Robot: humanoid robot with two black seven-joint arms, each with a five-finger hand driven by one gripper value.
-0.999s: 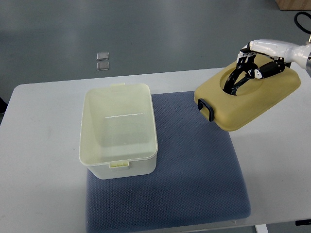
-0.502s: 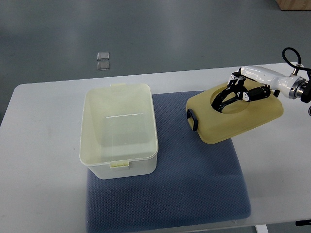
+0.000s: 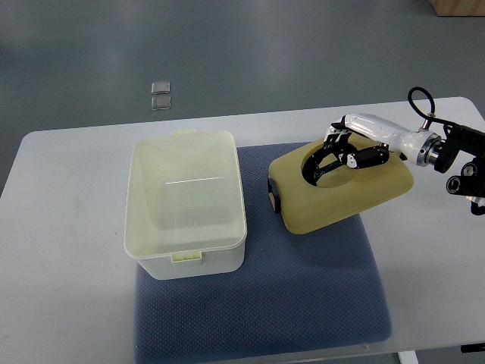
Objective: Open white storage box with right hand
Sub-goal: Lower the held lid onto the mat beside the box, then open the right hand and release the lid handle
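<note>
My right hand (image 3: 345, 148) is glossy white plastic, its fingers (image 3: 333, 154) dark and jointed. The lid (image 3: 337, 186) they hold looks like smooth, matt tan plastic. The storage box (image 3: 186, 201) is pale, slightly translucent plastic with a soft sheen. The mat (image 3: 303, 288) is blue-grey textured cloth. The tabletop (image 3: 68, 265) is smooth, matt white.

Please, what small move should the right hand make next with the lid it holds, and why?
Probably lower it a little further and let go. The right hand grips the black handle of the tan plastic lid, which lies low over the blue-grey woven mat, beside the open white plastic storage box and apart from it. The box is already uncovered, so only setting the lid down seems left.
</note>
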